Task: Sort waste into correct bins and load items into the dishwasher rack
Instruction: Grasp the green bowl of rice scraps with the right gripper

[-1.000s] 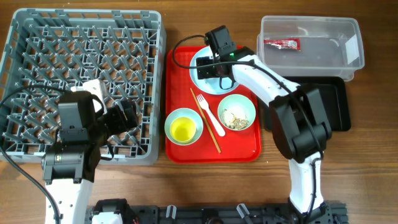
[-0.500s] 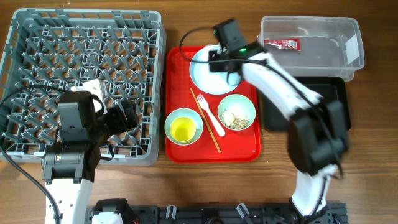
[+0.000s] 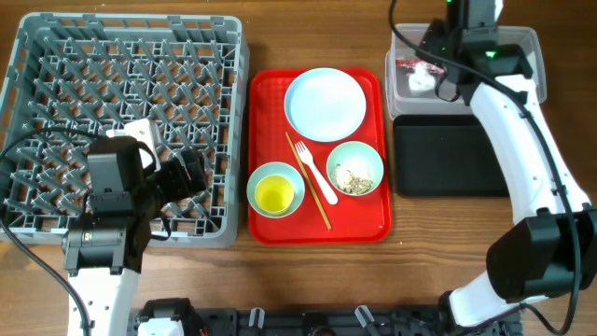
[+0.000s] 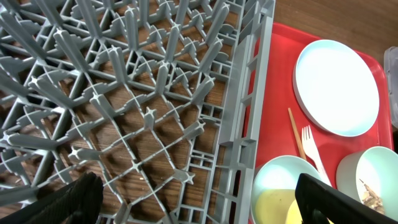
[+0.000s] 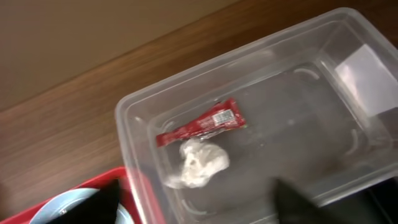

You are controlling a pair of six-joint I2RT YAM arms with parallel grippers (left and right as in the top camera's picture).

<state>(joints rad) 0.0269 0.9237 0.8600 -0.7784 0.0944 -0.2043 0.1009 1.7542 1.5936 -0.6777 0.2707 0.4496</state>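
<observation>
**Right gripper** [image 5: 198,202]: jaws spread wide with nothing between them. It hangs over the clear plastic rectangular tub [image 5: 348,37].

**Crumpled white paper wad** [image 5: 199,165]: on the tub floor directly under this gripper. The small red sauce packet [image 5: 199,129] lies just beyond it, close enough that you cannot tell whether they touch. Count both as sorted.

**Shallow black rectangular tray** [image 3: 451,154]: just behind the right gripper, toward its arm's base. Nothing shows in it.

**Loose beige-white rice-like scraps** [image 3: 353,174]: in a pale mint bowl [image 3: 371,157] on the red serving tray [image 3: 373,229], well to the right gripper's left. These are not yet binned, and they are the one waste item left.

**Left gripper** [image 4: 199,202]: jaws wide and empty, low over the large square grey plastic rack [image 4: 149,112], close to its right wall. No dish shows among the pegs.

**Items to the left gripper's right, all on the red serving tray:**
- pale blue-white round plate [image 3: 325,103]
- second pale mint bowl [image 3: 275,189], yellow inside; you cannot tell whether that is a cup or liquid
- white plastic fork [image 3: 315,173]
- thin wooden chopsticks [image 3: 308,180], just beside the fork

**Progress, as a judgement:** two of three waste items are done and rack loading has not begun. Most of the work remains for you.
</observation>
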